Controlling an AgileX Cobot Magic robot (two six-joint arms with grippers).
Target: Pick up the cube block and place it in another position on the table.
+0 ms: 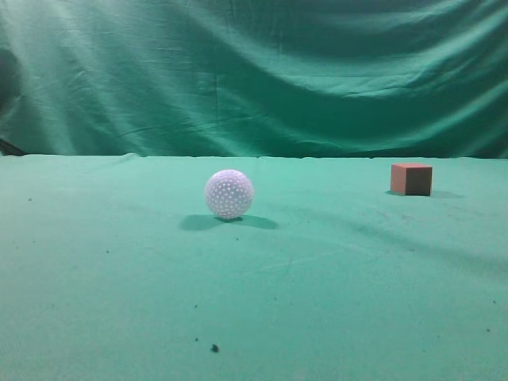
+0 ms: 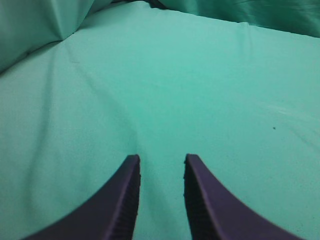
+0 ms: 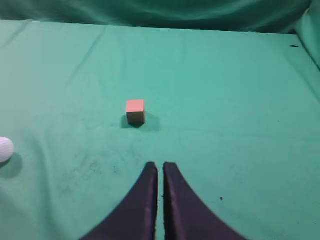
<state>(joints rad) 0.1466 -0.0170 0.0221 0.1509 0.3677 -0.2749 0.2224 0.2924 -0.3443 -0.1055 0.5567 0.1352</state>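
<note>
The reddish-brown cube block sits on the green table at the far right of the exterior view. In the right wrist view the cube block lies ahead of my right gripper, a little to its left and well apart from it. The right gripper is shut and empty. My left gripper is open and empty over bare green cloth; no cube shows in that view. Neither gripper shows in the exterior view.
A white dimpled ball rests near the table's middle, left of the cube; it also shows at the left edge of the right wrist view. A draped green backdrop hangs behind the table. Small dark specks dot the cloth.
</note>
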